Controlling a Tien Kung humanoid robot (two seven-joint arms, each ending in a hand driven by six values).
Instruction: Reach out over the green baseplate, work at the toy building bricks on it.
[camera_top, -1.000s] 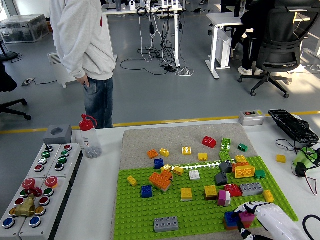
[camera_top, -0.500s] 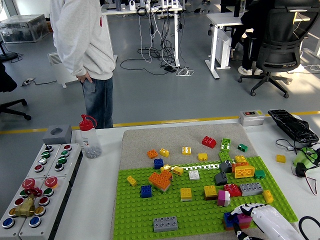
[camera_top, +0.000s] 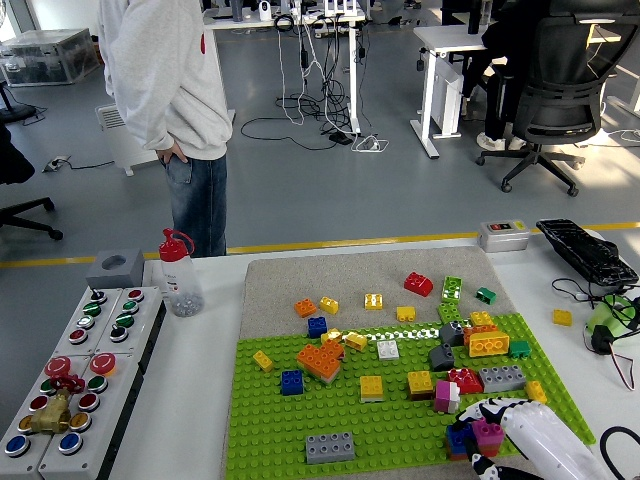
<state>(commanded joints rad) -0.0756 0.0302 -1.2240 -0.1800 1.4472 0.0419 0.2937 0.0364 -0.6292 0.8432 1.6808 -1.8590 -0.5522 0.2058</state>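
While curled, right fingers (camera_top: 487, 443) around magenta brick (camera_top: 487, 432).

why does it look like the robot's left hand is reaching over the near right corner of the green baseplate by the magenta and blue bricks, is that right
Not quite: it is the right hand, coming in from the picture's lower right, as the head view shows. It does sit over the near right corner of the green baseplate, at the magenta brick and blue brick.

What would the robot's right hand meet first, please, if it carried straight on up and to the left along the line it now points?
The right hand already sits at the small magenta and blue brick stack. Beyond that, probably the pink and white brick, though depth is unclear.
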